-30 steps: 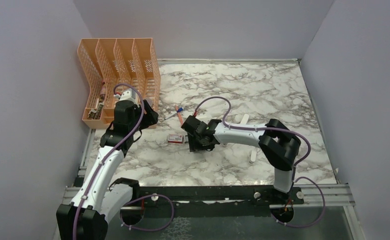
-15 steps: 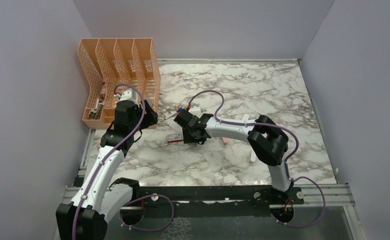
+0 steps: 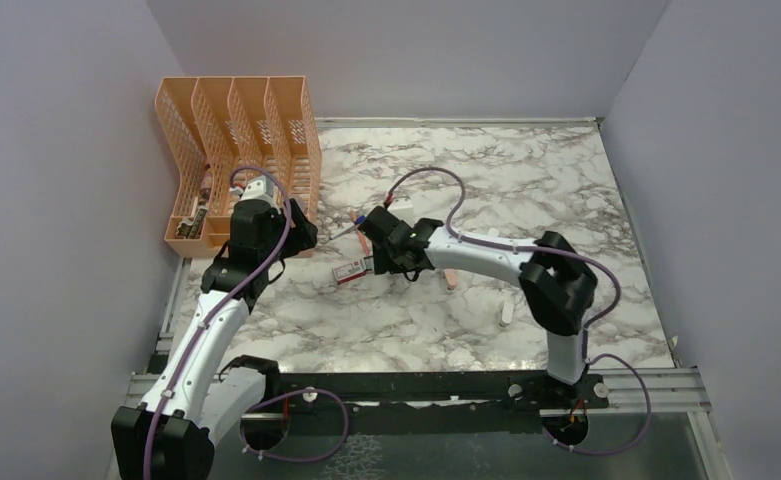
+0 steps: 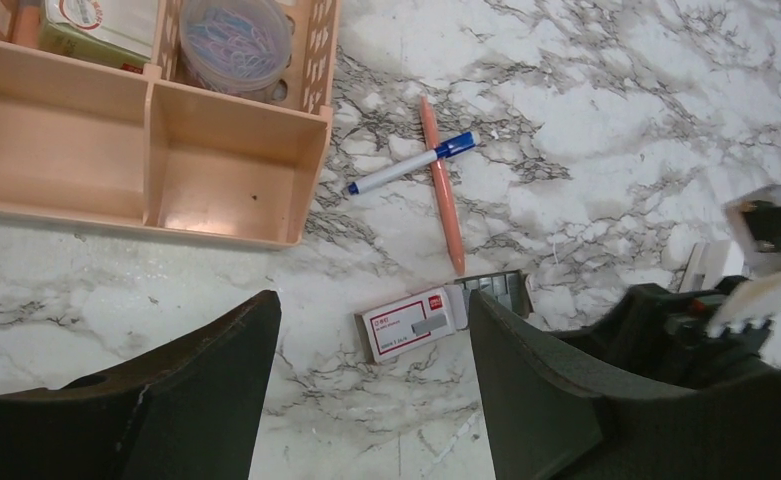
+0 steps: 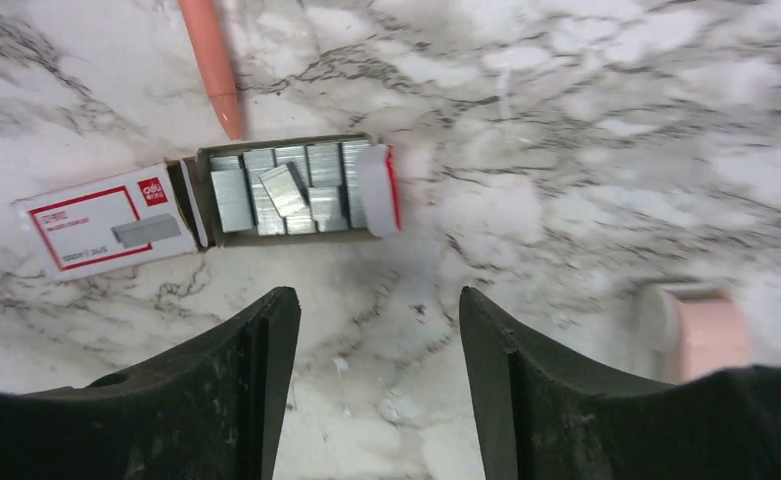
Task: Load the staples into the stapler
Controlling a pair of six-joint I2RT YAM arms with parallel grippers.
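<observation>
Grey metallic staples (image 5: 284, 190) loose in cardboard tray (image 5: 377, 190)

The left arm rises from its near-left base and bends toward the far left. Its left tool (image 4: 371, 400) has its fingers spread wide, with nothing between them. The right arm stretches leftward from a raised elbow at the right. Its right tool (image 5: 378, 400) points down, fingers likewise parted and empty.
</observation>
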